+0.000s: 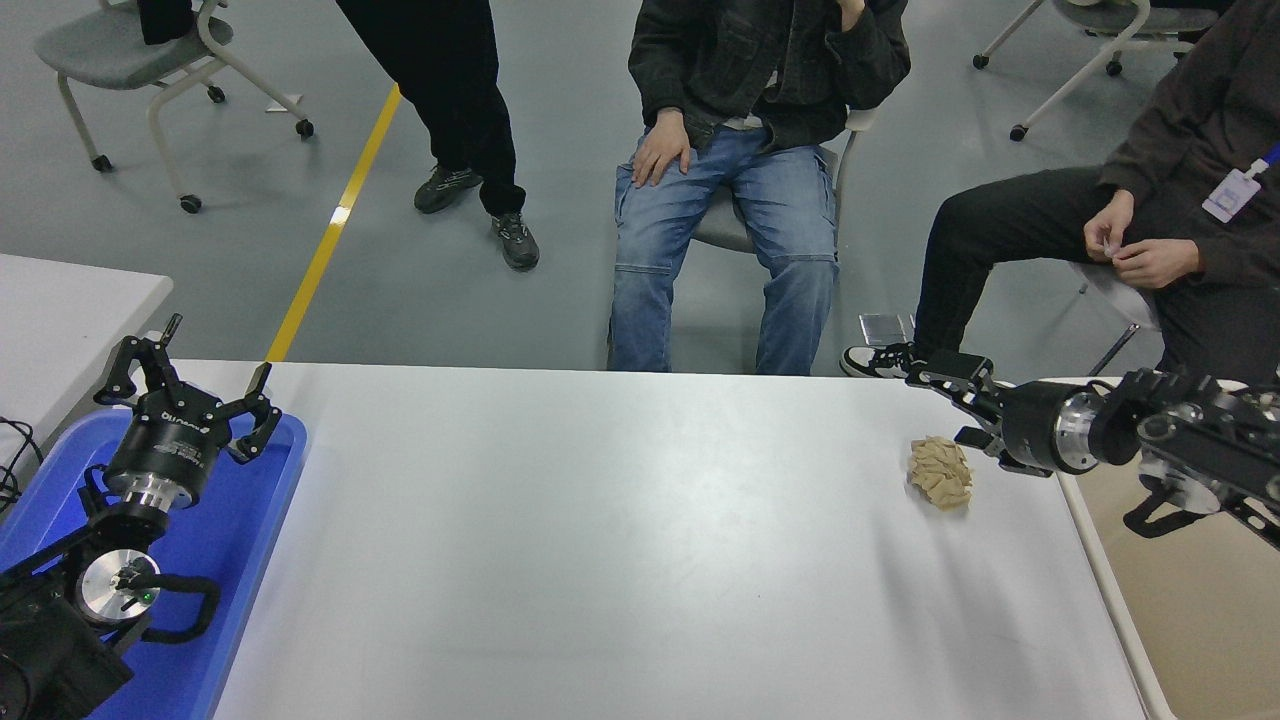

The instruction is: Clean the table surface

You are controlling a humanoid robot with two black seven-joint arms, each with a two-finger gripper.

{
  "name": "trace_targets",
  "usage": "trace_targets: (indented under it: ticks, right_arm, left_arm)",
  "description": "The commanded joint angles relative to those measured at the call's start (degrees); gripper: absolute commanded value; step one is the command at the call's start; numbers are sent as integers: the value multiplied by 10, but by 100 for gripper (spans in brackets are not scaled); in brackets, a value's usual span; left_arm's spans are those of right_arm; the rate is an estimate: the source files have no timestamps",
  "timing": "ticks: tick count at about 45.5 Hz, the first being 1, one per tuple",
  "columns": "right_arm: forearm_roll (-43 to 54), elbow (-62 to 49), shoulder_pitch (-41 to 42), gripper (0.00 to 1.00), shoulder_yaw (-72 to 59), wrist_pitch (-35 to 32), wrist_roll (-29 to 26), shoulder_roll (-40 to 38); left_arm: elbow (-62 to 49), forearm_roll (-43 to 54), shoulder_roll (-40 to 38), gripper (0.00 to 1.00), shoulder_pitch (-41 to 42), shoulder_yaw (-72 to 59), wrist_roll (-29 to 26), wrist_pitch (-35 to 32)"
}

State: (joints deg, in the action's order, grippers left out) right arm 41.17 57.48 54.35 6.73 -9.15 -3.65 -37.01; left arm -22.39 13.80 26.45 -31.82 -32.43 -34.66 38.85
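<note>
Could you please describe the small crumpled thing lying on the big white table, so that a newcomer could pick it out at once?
Start at the large white table surface and look to its far right part, near the beige bin. There lies a tan crumpled wad, just left of the right pincer. It is the only loose thing on the tabletop, pale brown against white.

A blue plastic tray (pixel 262 520) sits at the lower left of the frame, a beige bin (pixel 1190 600) at the lower right. A smaller white tabletop (pixel 60 310) shows at the left edge. A crumpled tan wad (pixel 941 472) lies at the right. Along the top, 2 people sit and 1 stands beside a yellow floor line (pixel 335 220); wheeled chairs (pixel 130 60) occupy both upper corners.
</note>
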Motion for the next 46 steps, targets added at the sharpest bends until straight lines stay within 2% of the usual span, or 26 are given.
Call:
trace_targets:
  ticks: [1,9,17,46]
  right_arm:
    - [39,-11,37,100,-94,15,-31,36]
    - [49,-66,54,100,-158,41,-29,88]
    - [59,-104,60,100,-182,42,-25,97]
    - [58,-268,40,99,-250,42,-14,224]
  left_arm:
    - [1,0,0,100,0,0,0,0]
    - [0,0,0,100,0,0,-1,0]
    - [0,0,0,100,0,0,-1,0]
    - [0,0,0,100,0,0,-1,0]
